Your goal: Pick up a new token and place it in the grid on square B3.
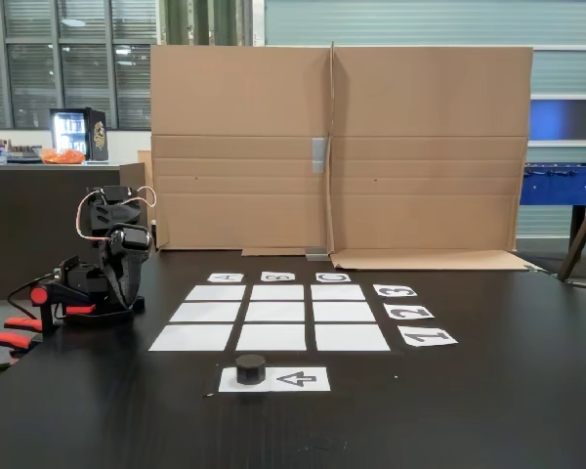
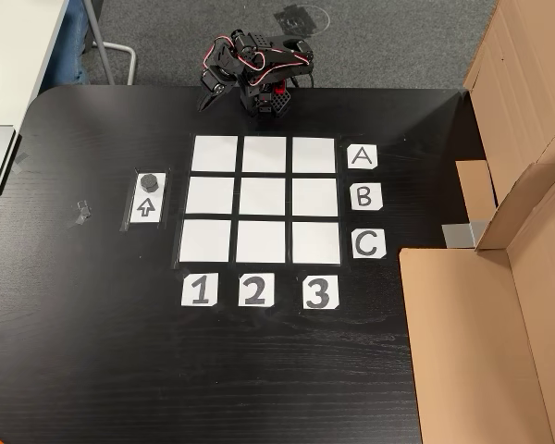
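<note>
The black token (image 1: 250, 368) (image 2: 148, 180) sits on one end of a white paper strip printed with an arrow, just outside the grid (image 1: 215, 313) (image 2: 215, 197). All nine white squares are bare, including square B3 (image 1: 277, 291) (image 2: 314, 197). My arm is folded back at the table edge on the A side. Its gripper (image 1: 126, 289) (image 2: 206, 98) points down at the table, looks shut and holds nothing. It is well apart from the token and the grid.
Paper labels A, B, C (image 2: 363, 196) and 1, 2, 3 (image 2: 253, 290) border the grid. A tall cardboard screen (image 1: 337, 147) (image 2: 499, 305) stands along the table's side beyond row 3. A small bit of debris (image 2: 80, 213) lies beyond the arrow strip (image 1: 298, 379).
</note>
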Tool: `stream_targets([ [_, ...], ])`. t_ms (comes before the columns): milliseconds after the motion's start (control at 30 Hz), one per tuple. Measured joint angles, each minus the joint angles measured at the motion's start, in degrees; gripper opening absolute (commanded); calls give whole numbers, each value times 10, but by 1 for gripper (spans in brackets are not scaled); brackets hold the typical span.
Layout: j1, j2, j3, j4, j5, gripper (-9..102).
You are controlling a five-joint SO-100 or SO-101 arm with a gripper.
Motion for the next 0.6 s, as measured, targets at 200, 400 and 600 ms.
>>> stream_targets([
  [200, -15, 0, 0, 1, 33, -1],
  [400, -15, 0, 0, 1, 34, -1],
  [600, -15, 0, 0, 1, 34, -1],
])
